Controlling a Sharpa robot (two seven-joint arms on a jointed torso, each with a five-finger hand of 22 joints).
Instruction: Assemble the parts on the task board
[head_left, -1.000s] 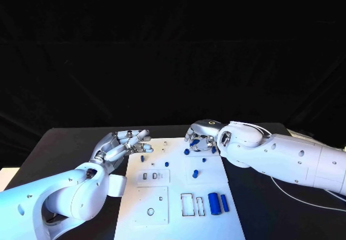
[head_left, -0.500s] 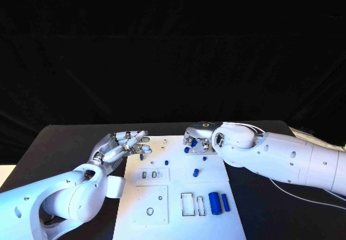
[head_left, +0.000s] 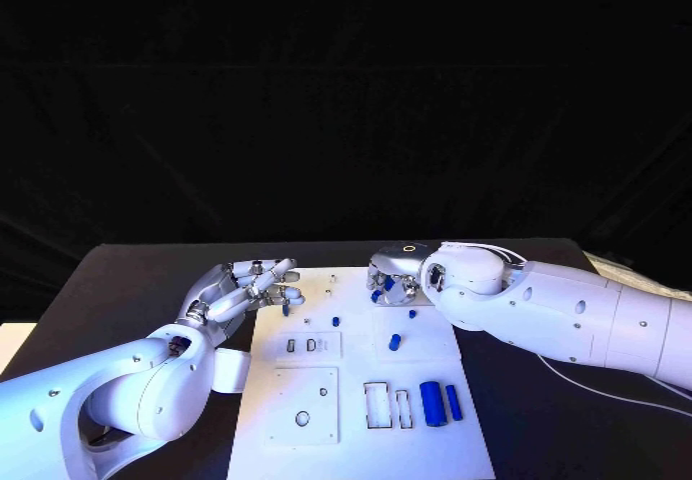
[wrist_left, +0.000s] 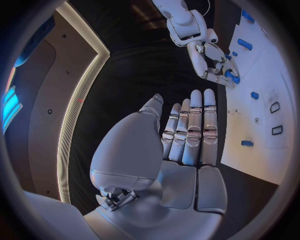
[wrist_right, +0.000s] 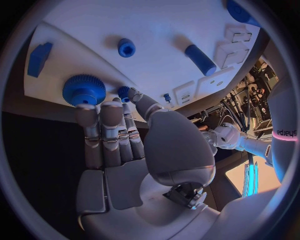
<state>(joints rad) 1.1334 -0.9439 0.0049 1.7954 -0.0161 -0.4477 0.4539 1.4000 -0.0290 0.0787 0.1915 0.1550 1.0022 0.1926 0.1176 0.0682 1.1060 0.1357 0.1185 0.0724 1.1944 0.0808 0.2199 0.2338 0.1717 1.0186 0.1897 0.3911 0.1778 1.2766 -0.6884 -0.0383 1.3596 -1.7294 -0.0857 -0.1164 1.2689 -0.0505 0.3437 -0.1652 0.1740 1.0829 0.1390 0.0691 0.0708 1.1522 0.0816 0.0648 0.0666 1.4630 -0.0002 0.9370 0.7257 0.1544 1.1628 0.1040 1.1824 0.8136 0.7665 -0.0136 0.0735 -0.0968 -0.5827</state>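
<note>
The white task board (head_left: 361, 440) lies in the middle of the black table. My right hand (head_left: 392, 280) is over its far edge, fingers stretched out. Its fingertips (wrist_right: 94, 112) touch a blue gear (wrist_right: 83, 90) standing on the board, and the thumb tip lies beside a small blue peg (wrist_right: 124, 92). I see nothing held. My left hand (head_left: 253, 285) hovers at the board's far left corner, fingers apart and empty. A thick blue cylinder (head_left: 430, 403) and a slimmer one (head_left: 453, 402) lie on the near right of the board. A blue peg (head_left: 394, 342) lies mid-board.
Rectangular slots (head_left: 375, 405) sit left of the cylinders, with smaller cut-outs (head_left: 300, 345) further left. A blue knob (wrist_right: 126, 47) and a blue block (wrist_right: 39, 58) lie near the gear. A white cable (head_left: 606, 395) runs over the table at the right.
The whole picture has shifted a little, so the camera moved. My right hand has sunk and turned a little; my left hand about keeps its pose and place by the board.
</note>
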